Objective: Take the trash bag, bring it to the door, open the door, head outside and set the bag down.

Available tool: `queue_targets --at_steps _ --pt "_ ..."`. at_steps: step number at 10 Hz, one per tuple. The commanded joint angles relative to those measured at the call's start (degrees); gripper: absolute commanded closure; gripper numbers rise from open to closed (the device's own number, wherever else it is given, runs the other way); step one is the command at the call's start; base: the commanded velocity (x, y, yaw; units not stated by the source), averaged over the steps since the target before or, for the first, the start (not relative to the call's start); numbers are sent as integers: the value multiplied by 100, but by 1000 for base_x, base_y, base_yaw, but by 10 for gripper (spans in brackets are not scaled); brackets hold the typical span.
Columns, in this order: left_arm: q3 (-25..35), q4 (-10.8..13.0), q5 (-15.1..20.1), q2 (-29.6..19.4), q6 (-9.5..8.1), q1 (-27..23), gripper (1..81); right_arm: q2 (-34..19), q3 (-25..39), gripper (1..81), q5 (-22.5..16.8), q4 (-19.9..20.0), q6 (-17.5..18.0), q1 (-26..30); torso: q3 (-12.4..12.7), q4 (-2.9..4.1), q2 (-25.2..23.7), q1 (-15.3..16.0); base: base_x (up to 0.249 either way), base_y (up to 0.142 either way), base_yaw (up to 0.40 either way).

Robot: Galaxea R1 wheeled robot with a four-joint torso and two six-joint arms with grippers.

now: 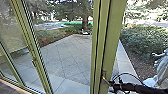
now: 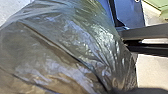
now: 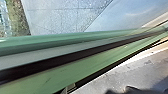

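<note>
1. Black right claw (image 1: 112, 84) at the door (image 1: 109, 37) handle (image 1: 104, 75); grip or contact cannot be told.
2. Right arm (image 1: 140, 88): enters head view low at the right, nearly level, reaching inward.
3. Left claw (image 2: 136, 90): state cannot be told. Bag (image 2: 65, 47) lies close before the left wrist camera, dark, glossy, creased.
4. Right wrist view adds the door's green edge close up, floor (image 3: 140, 72) on one side, paving (image 3: 60, 17) on the other.
5. Head view, farther out: tree (image 1: 85, 23), hedge (image 1: 142, 41).
</note>
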Motion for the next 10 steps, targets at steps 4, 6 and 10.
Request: queue_targets --at_steps 4,6,10 --pt "43 -51 381 -68 -16 -241 811 180 -486 10 -335 -50 418 345 2 -5 -11 -15 113 0 0" --pt "43 -51 390 -76 -16 -241 811 171 -591 10 -335 -50 418 459 2 -5 -11 -18 92 0 0" --pt "43 -51 390 -85 -16 -198 811 30 -1058 10 -343 -58 -91 793 -9 -5 0 -2 0 0 0"
